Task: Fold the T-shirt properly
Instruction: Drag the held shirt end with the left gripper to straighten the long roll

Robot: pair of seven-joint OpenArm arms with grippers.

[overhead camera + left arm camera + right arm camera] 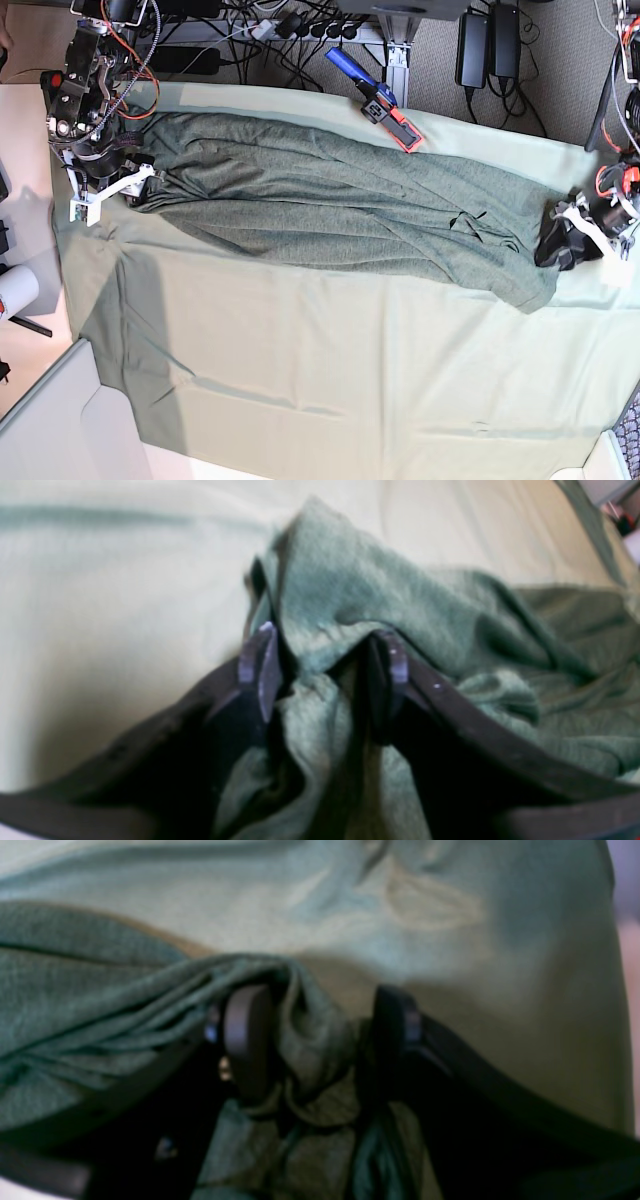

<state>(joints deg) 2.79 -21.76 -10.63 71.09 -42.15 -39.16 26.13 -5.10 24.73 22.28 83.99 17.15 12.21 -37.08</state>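
In my left wrist view, the left pincer point(325, 672) stands with its jaws apart, and a bunched fold of the T-shirt point(360, 600) lies between them. The cloth touches both fingertips, but the jaws do not press it together, so I call this pincer open around the fabric. In the right wrist view, the right pincer point(320, 1040) also has its jaws apart with a twisted bundle of the T-shirt point(90, 1005) between them. The picture is blurred there, so I cannot tell if it really grips or only surrounds the cloth.

In the base view, the right pincer point(135, 180) is at the left end of the T-shirt point(330, 200), and the left pincer point(560, 245) is at the right end. The shirt lies stretched and wrinkled between them, across the far part of the pale green tablecloth point(330, 380) that covers the desk. Just beyond the shirt's far edge a blue and orange tool point(375, 98) rests on the cloth.
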